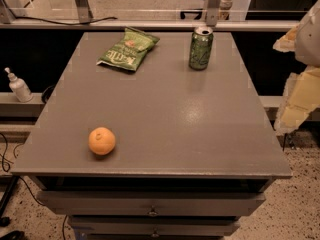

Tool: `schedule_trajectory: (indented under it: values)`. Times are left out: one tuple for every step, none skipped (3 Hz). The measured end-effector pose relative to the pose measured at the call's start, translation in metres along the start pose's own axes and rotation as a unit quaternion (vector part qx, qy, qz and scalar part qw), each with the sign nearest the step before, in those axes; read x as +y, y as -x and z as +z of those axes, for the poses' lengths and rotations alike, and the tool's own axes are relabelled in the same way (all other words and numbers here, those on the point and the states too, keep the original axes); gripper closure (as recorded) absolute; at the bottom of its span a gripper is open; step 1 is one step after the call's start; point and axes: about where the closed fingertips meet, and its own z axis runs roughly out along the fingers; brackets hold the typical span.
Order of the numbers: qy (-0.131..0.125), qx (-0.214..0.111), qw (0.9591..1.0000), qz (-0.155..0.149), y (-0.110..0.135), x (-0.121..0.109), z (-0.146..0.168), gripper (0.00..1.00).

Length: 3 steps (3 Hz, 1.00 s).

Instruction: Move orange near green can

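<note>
The orange lies on the grey table top near its front left corner, stem dimple facing up. The green can stands upright at the back right of the table, silver top rim showing. The two are far apart, on a diagonal across the table. My gripper shows at the right edge of the camera view as pale cream parts, off the table's right side and well away from both the orange and the can. It holds nothing that I can see.
A flat green chip bag lies at the back left of the table. A white pump bottle stands on a ledge to the left. Drawers sit under the front edge. A rail runs behind the table.
</note>
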Motion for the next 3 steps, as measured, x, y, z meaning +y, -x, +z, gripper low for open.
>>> schedule_trajectory:
  values:
    - [0.0, 0.0, 1.0, 0.0, 0.0, 0.0, 0.0, 0.0]
    - [0.012, -0.035, 0.9992, 0.013, 0.007, 0.007, 0.013, 0.0]
    - [0.035, -0.115, 0.9921, 0.038, 0.032, 0.02, 0.04, 0.0]
